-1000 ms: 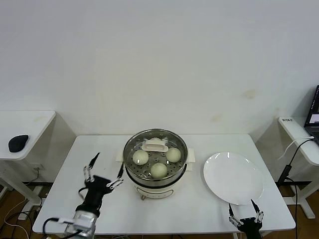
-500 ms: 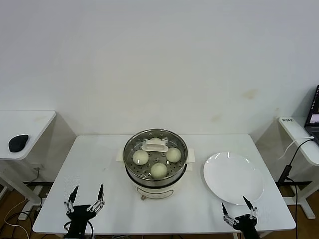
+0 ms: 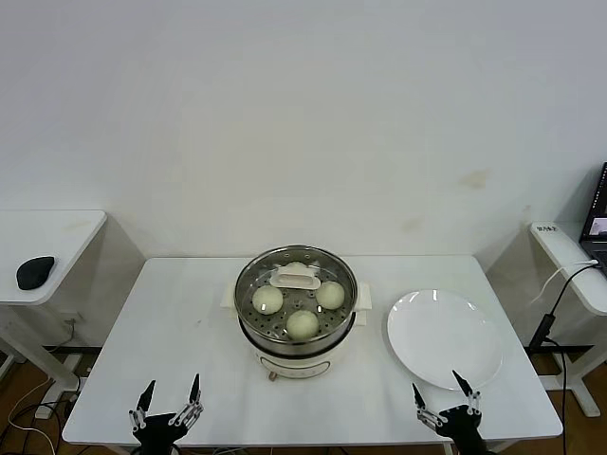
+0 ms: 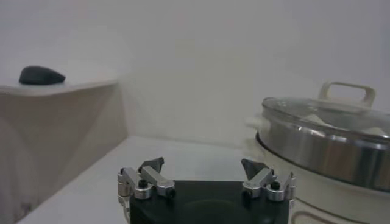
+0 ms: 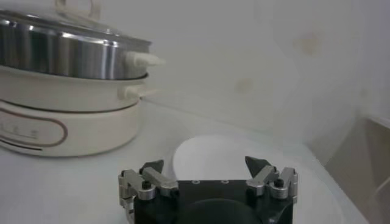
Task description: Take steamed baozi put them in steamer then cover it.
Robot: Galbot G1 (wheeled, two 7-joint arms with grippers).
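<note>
And here it looks all but wrapped up: the round shiny stainless-steel steamer basket (image 3: pixel 296 308) sits on its cream-white pot base at the middle of the white table (image 3: pixel 190 313), and the pale cream-white dough buns (image 3: pixel 303 324) are inside it, three plainly showing and a fourth peeking out behind the handle. The round clear glass cover with its cream-white oblong handle (image 3: pixel 295 278) sits on top of the basket, metal rim meeting the steel wall in the left wrist view. The flat white plate (image 3: pixel 444 339) beside the pot carries nothing. By my reading, nothing is left to do. The left gripper (image 3: pixel 169 403) hangs low at the table's near edge, fingers spread wide, holding nothing. The right gripper (image 3: pixel 444 401) mirrors it just beside the plate, fingers wide apart, touching nothing.
</note>
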